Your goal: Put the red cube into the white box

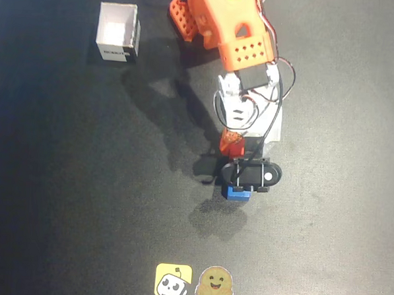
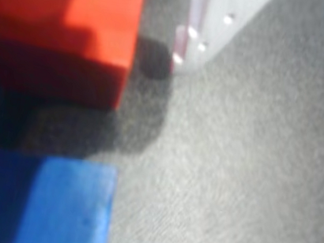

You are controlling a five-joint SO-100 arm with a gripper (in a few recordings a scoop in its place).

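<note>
The red cube lies on the black table just under the arm's white wrist; in the wrist view the red cube is large and blurred at the upper left. A blue cube sits right below it, partly covered by the black end of the gripper; the blue cube also shows at the wrist view's lower left. One white finger shows at the top, to the right of the red cube. How the jaws stand is hidden. The white box stands open-topped at the far upper left.
The orange arm reaches down from the top centre. Two cartoon stickers lie near the bottom edge. Bare black table stretches between the cubes and the box.
</note>
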